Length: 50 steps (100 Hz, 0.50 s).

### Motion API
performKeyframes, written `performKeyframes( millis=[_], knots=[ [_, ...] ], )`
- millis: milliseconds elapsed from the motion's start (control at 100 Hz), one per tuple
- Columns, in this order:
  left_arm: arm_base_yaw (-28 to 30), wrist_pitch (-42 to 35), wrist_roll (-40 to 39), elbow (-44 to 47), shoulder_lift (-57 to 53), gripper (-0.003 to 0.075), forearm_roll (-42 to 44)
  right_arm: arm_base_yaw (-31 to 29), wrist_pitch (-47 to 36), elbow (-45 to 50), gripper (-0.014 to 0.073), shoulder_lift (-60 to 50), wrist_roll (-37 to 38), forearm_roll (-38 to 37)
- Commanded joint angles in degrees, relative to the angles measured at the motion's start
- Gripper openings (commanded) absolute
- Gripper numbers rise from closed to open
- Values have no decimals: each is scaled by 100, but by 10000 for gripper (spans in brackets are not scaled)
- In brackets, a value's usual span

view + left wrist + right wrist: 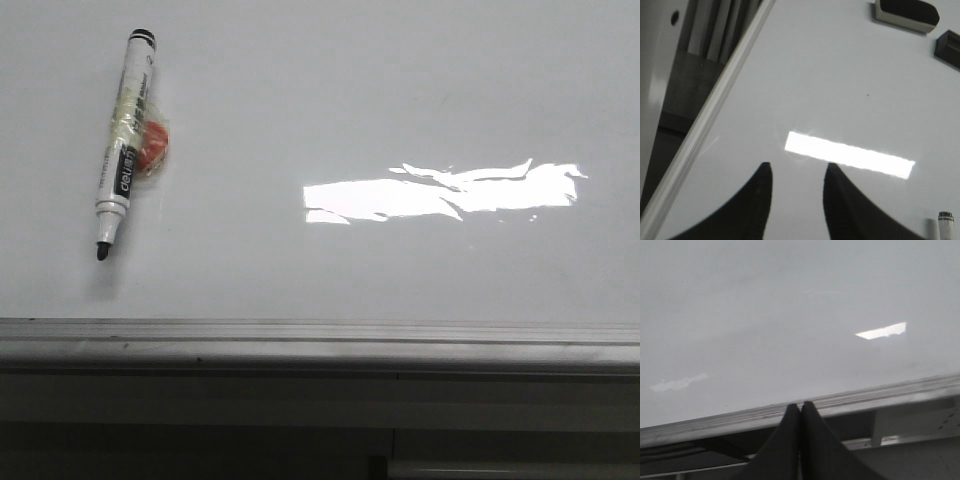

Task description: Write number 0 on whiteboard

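Covering nearly the whole front view, the whiteboard [380,90] lies flat and glossy with its grey frame along the near edge, and no number 0 is drawn on it yet; a bright glare patch [440,190] sits toward the middle-right, which could mask a thin stroke. Next in size, the marker [124,140] lies uncapped near the far-left corner, tip pointing to the near edge, with a small orange lump [154,143] taped to its barrel; that lump could make the pen roll or sit crooked in a grasp, and the bare tip could smear the board if dragged. The left end effector [796,187] hovers over the board with fingers spread and nothing between them, the marker's end just showing at the frame's corner [945,226], so a misjudged approach may nudge the pen away. The right end effector [800,440] is clenched and empty beyond the near edge. An eraser [906,15] and a dark block [948,46] rest farther off on the board.
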Motion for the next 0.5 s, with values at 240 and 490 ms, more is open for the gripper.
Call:
performKeyframes(
  millis=[240,490],
  knots=[
    [-202,-1338,6,-232,967,347,-291,758,-445,-166,-69,109,1,-1036],
    [-1317,-768,165,-689,1722,178,1482,787,-663,-166,-69,109,1,-785]
  ],
)
